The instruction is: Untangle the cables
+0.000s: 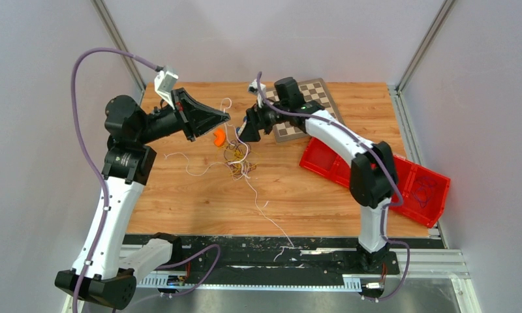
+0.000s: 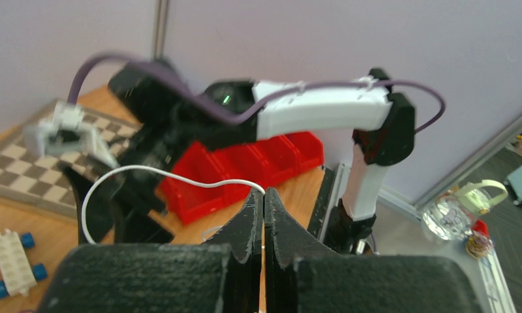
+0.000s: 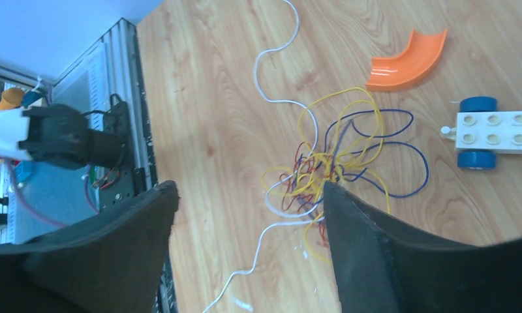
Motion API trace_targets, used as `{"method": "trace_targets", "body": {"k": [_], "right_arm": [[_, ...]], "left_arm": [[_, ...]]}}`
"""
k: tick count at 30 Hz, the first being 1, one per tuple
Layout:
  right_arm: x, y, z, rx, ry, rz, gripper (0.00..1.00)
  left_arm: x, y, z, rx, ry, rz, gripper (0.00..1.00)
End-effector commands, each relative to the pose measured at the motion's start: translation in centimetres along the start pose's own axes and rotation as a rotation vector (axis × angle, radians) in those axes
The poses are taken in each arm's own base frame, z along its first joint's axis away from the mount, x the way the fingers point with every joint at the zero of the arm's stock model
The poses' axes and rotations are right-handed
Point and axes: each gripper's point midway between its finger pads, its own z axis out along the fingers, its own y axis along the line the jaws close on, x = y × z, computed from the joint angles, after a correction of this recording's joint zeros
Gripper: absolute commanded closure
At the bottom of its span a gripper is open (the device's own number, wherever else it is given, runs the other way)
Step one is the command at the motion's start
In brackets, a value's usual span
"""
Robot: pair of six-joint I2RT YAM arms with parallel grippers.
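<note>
Top view: the cables (image 1: 240, 162) sit as a loose tangle at frame centre on the wooden table (image 1: 180, 202), with yellow-orange, red, dark and white strands mixed. One long white strand runs from the bunch toward the lower centre, ending by the table's near edge. Another thin white strand lies on the wood to the left of the bunch.

The left gripper (image 1: 227, 118) is raised over the upper-left centre, pointing right. In the left wrist view its fingers are pressed together, pinching a white wire (image 2: 160, 173) at the tips, and the wire arcs off to the left. In the top view that wire loops beside the tip and drops toward the tangle.

The right gripper (image 1: 243, 135) is just right of the left one, above the bunch. The right wrist view shows its jaws spread wide and gripping nothing, with the tangle on the table between and beyond the fingers (image 3: 376, 248).

An orange curved piece (image 1: 218, 135) lies just upper left of the tangle. A white block car with blue wheels (image 3: 490, 134) is at the right edge of the right wrist view, near the dark loops. A chessboard (image 1: 318, 98) is at upper centre right, and a red bin (image 1: 337, 166) is at the right.
</note>
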Motion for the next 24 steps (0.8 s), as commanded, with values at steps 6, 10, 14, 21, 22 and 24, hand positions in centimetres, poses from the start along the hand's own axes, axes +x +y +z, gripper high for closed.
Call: {"method": "trace_targets", "body": {"k": [6,10,14,21,22,24], "right_arm": [[-0.2,7.9,-15.7,0.097,-0.082,-0.199,0.00],[-1.0,12.7,-19.4,0.093,-0.154,-0.324,0.00],[-1.3,17.4,-20.4,0.062,-0.200,-0.430,0.02],[0.1,19.9,-19.9,0.025,-0.209,-0.494,0.03],[0.2,20.0,-19.7,0.024,-0.210,-0.503,0.02],[0.2,20.0,-19.3,0.027,-0.217,-0.527,0.00]], "left_arm": [[6.9,-1.0,-0.2,0.193,0.184,-0.072,1.00],[9.4,-1.0,0.6,0.213,0.235,-0.121,1.00],[10.4,-2.2,2.2,0.289,0.256,-0.168,1.00],[10.8,-4.7,5.1,0.429,0.283,-0.253,1.00],[10.8,-5.4,5.4,0.462,0.279,-0.243,1.00],[10.8,-6.4,5.9,0.516,0.291,-0.255,1.00]]}}
